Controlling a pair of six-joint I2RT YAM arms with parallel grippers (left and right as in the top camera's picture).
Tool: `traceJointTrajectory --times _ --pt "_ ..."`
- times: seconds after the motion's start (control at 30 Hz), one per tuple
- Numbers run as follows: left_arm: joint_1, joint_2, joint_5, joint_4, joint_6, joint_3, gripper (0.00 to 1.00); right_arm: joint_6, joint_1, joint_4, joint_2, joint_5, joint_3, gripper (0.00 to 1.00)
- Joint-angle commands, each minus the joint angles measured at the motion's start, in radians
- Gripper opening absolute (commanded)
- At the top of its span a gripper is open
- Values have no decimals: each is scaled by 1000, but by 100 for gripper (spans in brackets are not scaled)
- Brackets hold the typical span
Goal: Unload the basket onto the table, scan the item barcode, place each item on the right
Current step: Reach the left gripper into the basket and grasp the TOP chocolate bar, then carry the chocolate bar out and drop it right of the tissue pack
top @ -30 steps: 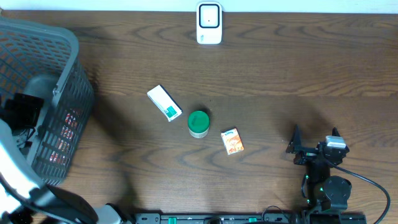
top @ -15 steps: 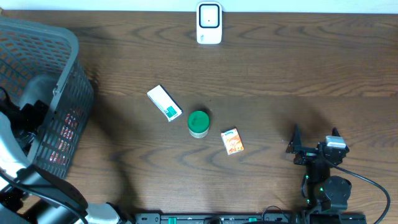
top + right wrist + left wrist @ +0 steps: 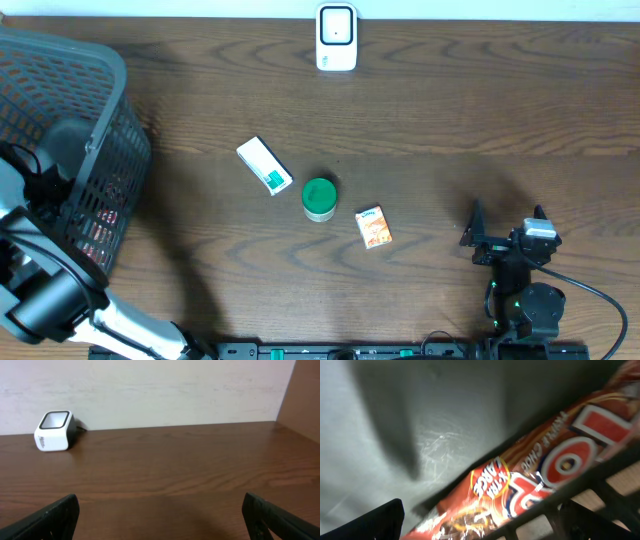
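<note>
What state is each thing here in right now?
Left claw, open, inside the basket, holding nothing.
Right claw, open, empty.
Snack packet, lying in the basket.
Green-lidded jar, upright, lid on.
White-and-green box, lying flat.
Orange box, lying flat.
Barcode scanner, standing, untouched.

The table (image 3: pixel 500 110) is dark brown with wood grain. The basket (image 3: pixel 120 130) at left is grey mesh, the scanner (image 3: pixel 336 38) white, the jar lid (image 3: pixel 319 196) green, the small box (image 3: pixel 374 227) orange.

Snack wrapper (image 3: pixel 520 480) blurred, cropped at both ends.
</note>
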Motion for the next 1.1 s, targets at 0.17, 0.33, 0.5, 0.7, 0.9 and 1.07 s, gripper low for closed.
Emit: traceJointTrajectory --times 0.17,0.33,0.5,0.7,0.9,1.07 --pt "3 111 -68 -6 -37 4 98 -8 8 -3 -5 10 -1 99" --pt "7 108 -379 -31 -289 4 98 -8 8 -3 -5 9 -1 99" --pt "13 108 -415 -13 -389 4 98 -8 8 -4 -5 10 -1 99" --pt "13 108 -326 2 -366 0 48 -8 8 -3 -5 9 -1 99" --pt "13 108 -325 -7 -366 -14 28 -8 8 -3 -5 9 -1 99" --pt "13 108 -327 -66 -366 14 19 -8 8 -3 -5 9 -1 99"
